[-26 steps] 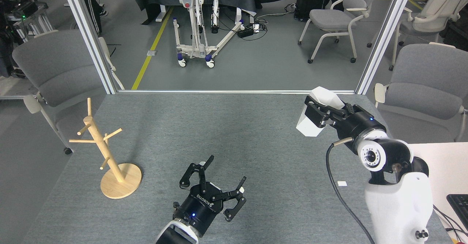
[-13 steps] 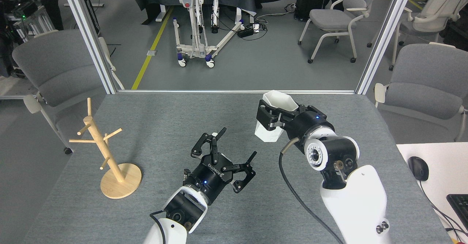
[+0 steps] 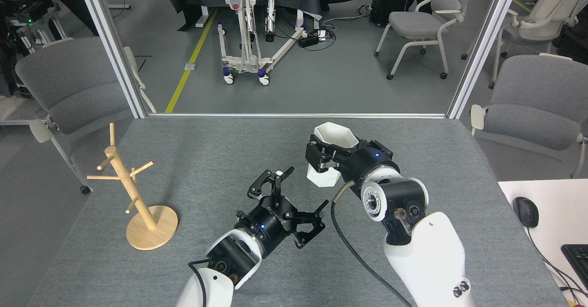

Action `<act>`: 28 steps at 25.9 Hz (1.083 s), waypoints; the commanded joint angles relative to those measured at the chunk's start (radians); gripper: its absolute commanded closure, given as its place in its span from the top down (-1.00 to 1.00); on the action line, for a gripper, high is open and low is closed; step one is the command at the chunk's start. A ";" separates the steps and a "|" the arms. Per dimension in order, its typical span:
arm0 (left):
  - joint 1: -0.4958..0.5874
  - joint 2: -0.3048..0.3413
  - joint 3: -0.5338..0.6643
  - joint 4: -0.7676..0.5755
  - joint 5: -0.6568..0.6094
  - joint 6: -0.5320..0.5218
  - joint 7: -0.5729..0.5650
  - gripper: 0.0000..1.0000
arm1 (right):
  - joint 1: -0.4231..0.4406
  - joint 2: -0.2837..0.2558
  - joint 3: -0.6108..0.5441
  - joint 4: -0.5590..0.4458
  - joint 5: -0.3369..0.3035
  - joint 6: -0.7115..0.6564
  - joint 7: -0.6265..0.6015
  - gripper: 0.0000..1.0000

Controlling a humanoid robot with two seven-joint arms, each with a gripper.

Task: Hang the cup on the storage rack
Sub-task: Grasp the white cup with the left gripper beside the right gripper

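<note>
White faceted cup [image 3: 331,147] sitting upright in the right gripper [image 3: 323,156], whose fingers are clamping its sides, above the middle of the grey felt table [image 3: 206,150]; left gripper [image 3: 298,200] lying just beside it, fingers spread and grasping nothing; wooden storage rack [image 3: 138,196] standing well apart at the table's left edge; open felt lying between, nothing blocking.

Both arms: glossy white shells on the forearms, black wrist sections. Left tool [image 3: 297,196]: black linkage fingers, white lettering on the body, small blue LED lit. Right tool [image 3: 321,157]: black, blue LED on the wrist. Right wrist joint carries a round silver-ringed cap; a black cable loops below it. Two screws sit on the right forearm shell.
</note>
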 commanded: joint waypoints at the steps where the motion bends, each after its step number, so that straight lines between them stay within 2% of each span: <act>1: -0.018 0.000 0.001 0.004 0.046 -0.011 -0.041 0.98 | 0.000 0.006 0.010 0.006 0.001 0.001 -0.001 -1.00; 7: -0.032 0.012 0.001 0.003 0.097 -0.039 -0.051 0.98 | 0.002 0.009 0.018 0.026 0.001 0.001 -0.001 -1.00; 13: -0.067 0.003 -0.001 0.014 0.097 -0.075 -0.131 0.98 | 0.000 0.014 0.031 0.031 0.001 0.002 -0.001 -1.00; 28: -0.170 0.000 0.003 0.179 0.101 -0.071 -0.166 0.97 | 0.000 0.024 0.059 0.032 0.001 0.036 -0.001 -1.00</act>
